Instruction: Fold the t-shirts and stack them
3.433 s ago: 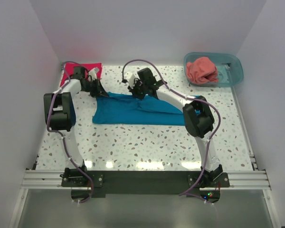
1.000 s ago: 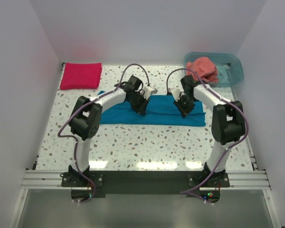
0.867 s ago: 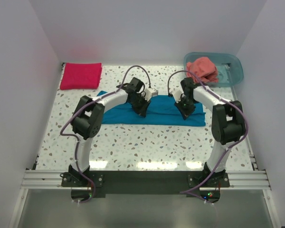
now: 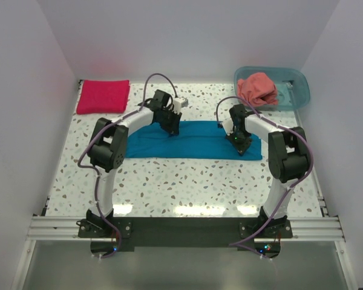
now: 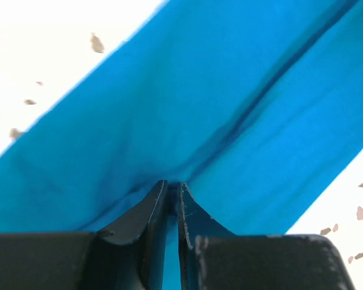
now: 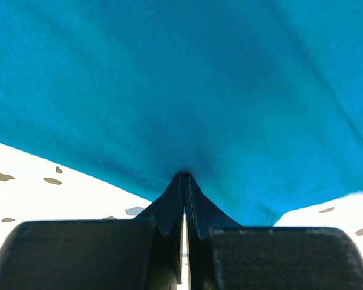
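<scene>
Teal-blue t-shirt (image 4: 193, 140) laid as long band on worktop (image 4: 187, 181), midway, long axis parallel to far edge. Left pincer (image 4: 172, 128) set on crease inside band, left of centre. Right pincer (image 4: 239, 145) set toward right end, closer to near hem. Both pressed together, each pinching teal cloth, puckers drawn to tips. Sleeves and under-layers hidden; number of layers gripped not discernible.

Centre, spread t-shirt (image 4: 199, 146); far-left, folded t-shirt (image 4: 103, 96); far-right, tub (image 4: 300, 96).
</scene>
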Tool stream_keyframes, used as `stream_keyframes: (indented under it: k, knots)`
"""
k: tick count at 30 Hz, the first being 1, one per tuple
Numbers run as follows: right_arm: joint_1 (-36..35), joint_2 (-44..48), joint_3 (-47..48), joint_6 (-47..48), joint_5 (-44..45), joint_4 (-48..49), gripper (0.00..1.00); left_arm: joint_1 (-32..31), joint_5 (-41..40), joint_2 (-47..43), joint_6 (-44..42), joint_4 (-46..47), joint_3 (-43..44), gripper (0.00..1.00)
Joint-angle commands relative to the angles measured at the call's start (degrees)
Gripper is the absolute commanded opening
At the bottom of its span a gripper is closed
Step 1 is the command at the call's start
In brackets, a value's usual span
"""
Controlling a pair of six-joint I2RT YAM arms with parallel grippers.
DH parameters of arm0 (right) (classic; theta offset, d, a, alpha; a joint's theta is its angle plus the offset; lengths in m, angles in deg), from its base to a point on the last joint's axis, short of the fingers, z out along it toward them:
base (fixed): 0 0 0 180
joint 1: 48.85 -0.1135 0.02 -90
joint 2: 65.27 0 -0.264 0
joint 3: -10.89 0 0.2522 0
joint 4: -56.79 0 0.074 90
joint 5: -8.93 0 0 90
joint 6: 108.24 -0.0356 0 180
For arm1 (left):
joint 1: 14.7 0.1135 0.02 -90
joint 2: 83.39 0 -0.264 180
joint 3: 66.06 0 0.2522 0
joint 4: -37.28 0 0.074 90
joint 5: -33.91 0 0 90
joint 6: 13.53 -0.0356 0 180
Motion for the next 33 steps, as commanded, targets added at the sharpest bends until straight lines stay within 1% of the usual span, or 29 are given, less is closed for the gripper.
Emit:
stream_keyframes:
  k: [1,5,8,11,12,14,15,19,20,23,24,26,33]
  knots:
    - [0.4,-1.5,-0.1,-0.2,1.8,1.7,0.0,1.7,-0.2,0.2,2.8,5.1,2.3,0.17]
    - [0.4,-0.7,0.9,-0.4,0.4,1.0,0.0,2.1,1.3,0.8,2.8,4.5,3.0,0.17]
    - [0.4,0.2,3.2,-0.9,-1.6,0.8,0.0,2.4,3.6,-0.8,2.8,4.9,2.1,0.18]
    - [0.7,1.5,6.4,-0.3,-3.2,1.4,0.0,2.6,5.9,-5.2,2.7,5.8,0.5,0.22]
    - [0.6,1.5,7.3,-0.2,-3.5,1.5,0.0,2.6,6.5,-6.4,2.6,5.9,0.1,0.26]
    - [0.7,0.8,10.5,0.0,-3.7,1.4,0.0,2.5,6.5,-9.7,2.1,5.8,-1.3,0.29]
    - [0.7,-0.6,11.4,0.4,-3.7,1.4,0.0,2.6,6.1,-10.8,1.8,5.2,-1.8,0.33]
    - [0.7,-4.7,15.3,1.6,-3.7,2.0,0.0,3.9,3.8,-14.8,1.9,3.5,-5.2,0.36]
    - [0.8,-5.7,16.6,2.0,-3.6,2.2,0.0,4.4,2.1,-15.2,2.0,1.5,-5.5,0.37]
    - [0.8,-9.1,18.9,3.1,-3.1,3.0,0.0,6.0,0.0,-14.7,1.5,-1.9,-6.2,0.37]
    - [0.7,-10.1,19.5,3.3,-3.0,2.9,0.0,6.4,-1.7,-14.5,1.6,-1.9,-7.3,0.37]
    - [0.7,-11.7,20.3,3.7,-2.9,3.2,0.0,6.5,-2.3,-12.9,1.3,-0.9,-7.9,0.37]
    - [0.7,-14.7,20.2,4.9,-1.5,3.7,0.0,5.9,0.0,-6.0,2.1,2.5,-6.2,0.35]
